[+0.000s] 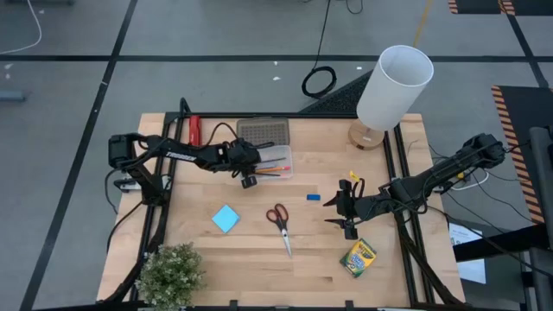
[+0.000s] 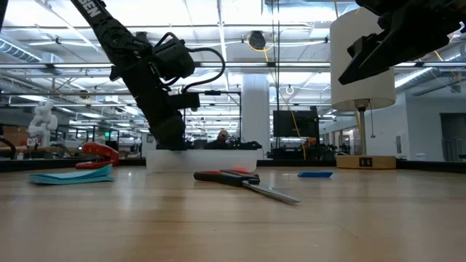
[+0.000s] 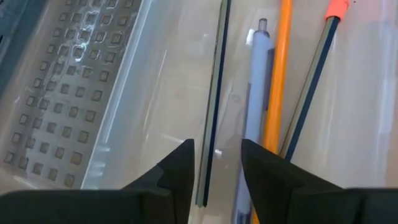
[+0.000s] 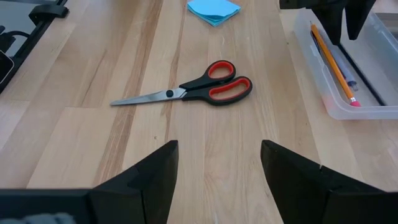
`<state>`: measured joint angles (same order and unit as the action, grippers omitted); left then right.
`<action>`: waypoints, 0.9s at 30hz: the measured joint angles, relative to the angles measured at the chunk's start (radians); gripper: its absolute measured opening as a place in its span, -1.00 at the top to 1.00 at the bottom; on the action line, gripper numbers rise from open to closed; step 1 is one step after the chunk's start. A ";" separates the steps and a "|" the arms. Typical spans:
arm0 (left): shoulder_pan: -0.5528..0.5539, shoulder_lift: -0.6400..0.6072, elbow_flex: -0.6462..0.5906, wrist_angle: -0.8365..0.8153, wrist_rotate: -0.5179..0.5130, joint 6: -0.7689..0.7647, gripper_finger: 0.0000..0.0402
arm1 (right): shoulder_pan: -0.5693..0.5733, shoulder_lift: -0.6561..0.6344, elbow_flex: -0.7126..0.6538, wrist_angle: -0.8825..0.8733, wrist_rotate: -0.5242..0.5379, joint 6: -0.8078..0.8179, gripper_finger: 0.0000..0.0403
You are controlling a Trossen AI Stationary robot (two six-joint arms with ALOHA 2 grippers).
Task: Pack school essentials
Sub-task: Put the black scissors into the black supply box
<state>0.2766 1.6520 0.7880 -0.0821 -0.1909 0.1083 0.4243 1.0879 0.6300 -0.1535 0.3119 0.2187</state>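
Right now my left hand (image 3: 216, 163) hangs low over the clear plastic case (image 1: 275, 162), its fingers (image 3: 176, 168) apart with nothing clamped between them. Straight below it, inside the case, a dark pencil (image 3: 215, 93) lies in line with the gap between my fingers; just beside that lie a silvery pen (image 3: 256, 87), an orange pencil (image 3: 278, 68) and another dark-bodied pencil with an orange end (image 3: 314, 87). On the other side of that hand, the case's lid shows a grid of small squares (image 3: 59, 99).

My right hand (image 4: 219, 163) hovers above the table (image 1: 259, 250), fingers (image 4: 146, 177) spread wide and holding nothing. Ahead of it on the wood lie the red-handled scissors (image 4: 193, 90), closed, blades pointing away from the case. Beyond the scissors sits the blue square note pad (image 4: 213, 10). The case, with my left hand over it, is off to one side of the scissors. From above, a tiny blue eraser (image 1: 313, 197) lies near my right hand, and the green-yellow crayon box (image 1: 358, 257) lies flat just beside it, toward the table's near edge.
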 joint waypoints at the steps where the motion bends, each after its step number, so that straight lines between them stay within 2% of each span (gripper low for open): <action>1: -0.003 0.000 0.005 -0.003 0.000 -0.003 0.32 | 0.000 0.000 0.000 0.000 0.000 -0.002 -0.10; 8: -0.035 0.000 0.091 -0.027 0.000 -0.015 0.32 | 0.000 0.000 0.000 0.000 0.020 0.004 -0.10; 14: -0.066 -0.001 0.209 -0.171 0.000 -0.051 0.32 | 0.000 0.000 0.000 0.000 0.035 0.008 -0.10; 17: -0.082 -0.001 0.259 -0.232 0.000 -0.066 0.32 | -0.001 0.001 0.000 0.002 0.078 0.021 -0.10; 27: -0.138 -0.001 0.378 -0.418 -0.001 -0.062 0.32 | -0.085 0.001 -0.133 0.147 0.080 -0.003 -0.10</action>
<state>0.1388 1.6505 1.1661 -0.5004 -0.1920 0.0461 0.3390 1.0885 0.4968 -0.0068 0.3916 0.2161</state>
